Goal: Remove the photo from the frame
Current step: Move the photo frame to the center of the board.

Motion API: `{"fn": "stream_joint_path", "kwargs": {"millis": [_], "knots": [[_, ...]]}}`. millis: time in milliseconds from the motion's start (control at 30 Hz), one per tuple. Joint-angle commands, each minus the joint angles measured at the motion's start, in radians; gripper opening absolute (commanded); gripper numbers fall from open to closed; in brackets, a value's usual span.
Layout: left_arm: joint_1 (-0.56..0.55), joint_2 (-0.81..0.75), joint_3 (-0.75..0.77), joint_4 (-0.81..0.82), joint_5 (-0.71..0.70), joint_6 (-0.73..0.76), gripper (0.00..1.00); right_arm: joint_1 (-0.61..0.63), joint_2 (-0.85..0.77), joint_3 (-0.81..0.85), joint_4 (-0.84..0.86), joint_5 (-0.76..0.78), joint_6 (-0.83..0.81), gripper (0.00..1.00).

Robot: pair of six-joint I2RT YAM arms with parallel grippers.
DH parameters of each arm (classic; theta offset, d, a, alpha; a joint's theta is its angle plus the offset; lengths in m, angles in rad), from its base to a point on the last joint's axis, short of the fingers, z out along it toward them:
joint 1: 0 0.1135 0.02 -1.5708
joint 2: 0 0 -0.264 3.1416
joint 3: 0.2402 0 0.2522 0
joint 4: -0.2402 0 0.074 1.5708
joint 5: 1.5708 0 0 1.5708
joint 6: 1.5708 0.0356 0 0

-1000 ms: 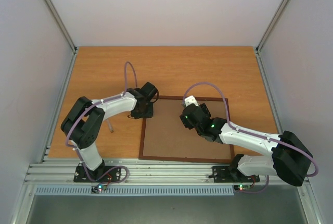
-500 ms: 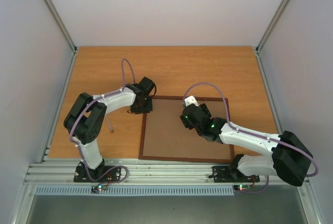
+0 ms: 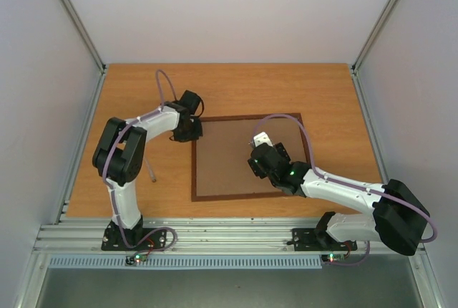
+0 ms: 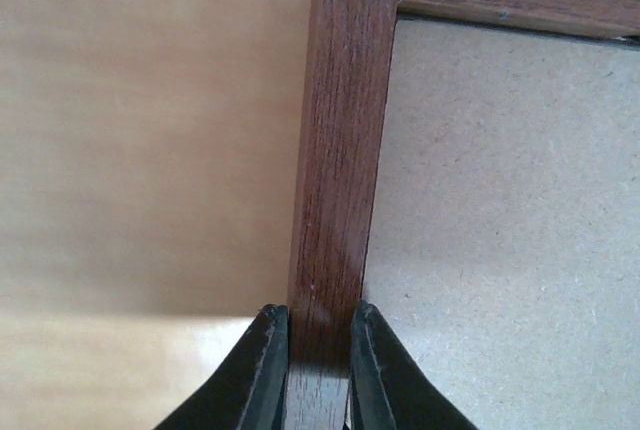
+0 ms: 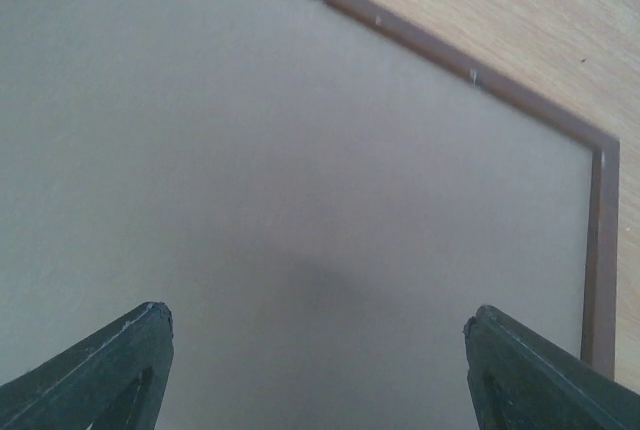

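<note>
Top external: frame point(image 3: 222, 165) back-up, long axis apparently left-right, slightly skewed.

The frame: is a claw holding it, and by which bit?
Yes. The left claw pinches the frame by its thin wooden side rail, near a corner. The right claw is open over it, holding nothing.

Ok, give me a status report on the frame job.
Left hand clamped on the frame rail, near a corner. Right hand open above the brown back. Frame face down, photo hidden. Nothing in the way.
</note>
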Motion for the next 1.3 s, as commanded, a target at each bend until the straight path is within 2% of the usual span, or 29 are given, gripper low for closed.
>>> {"fn": "stream_joint_path", "kwargs": {"millis": [0,200,400,433,467,600,700,800,833,967,1067,1133,1267], "knots": [[0.05,0.093,0.104,0.052,-0.018,0.008,0.12,-0.005,0.013,0.029,0.002,0.017,-0.007,0.8],[0.07,0.147,0.211,0.012,-0.007,0.069,0.17,-0.003,-0.007,0.026,0.004,0.019,-0.013,0.8],[0.07,-0.009,0.163,0.005,0.023,0.084,0.35,-0.003,-0.102,0.034,-0.048,-0.006,-0.004,0.83],[0.07,-0.044,0.143,0.005,0.028,0.081,0.38,-0.003,-0.126,0.04,-0.069,-0.007,0.006,0.94],[0.07,-0.083,0.106,0.008,0.034,0.073,0.41,-0.003,-0.152,0.044,-0.087,-0.011,0.013,0.98],[0.07,-0.243,-0.022,0.026,0.046,0.05,0.6,-0.004,-0.275,0.066,-0.177,-0.008,0.064,0.98],[0.07,-0.375,-0.128,0.05,0.054,0.039,0.73,-0.004,-0.342,0.103,-0.304,0.056,0.153,0.98],[0.07,-0.511,-0.223,0.063,0.018,0.037,0.96,-0.003,-0.404,0.122,-0.381,0.046,0.182,0.98],[0.07,-0.554,-0.252,0.069,0.007,0.037,0.99,-0.003,-0.427,0.117,-0.383,0.029,0.193,0.98],[0.071,-0.709,-0.331,0.092,0.029,0.031,0.99,-0.004,-0.516,0.061,-0.316,0.018,0.264,0.99],[0.072,-0.797,-0.382,0.114,0.079,0.022,0.99,-0.004,-0.564,0.045,-0.286,-0.034,0.239,0.98],[0.072,-0.859,-0.456,0.163,0.091,0.011,0.95,-0.004,-0.609,0.024,-0.252,-0.1,0.217,0.99],[0.072,-0.973,-0.601,0.287,0.118,-0.067,0.99,-0.004,-0.666,-0.018,-0.211,-0.198,0.196,0.98]]}}
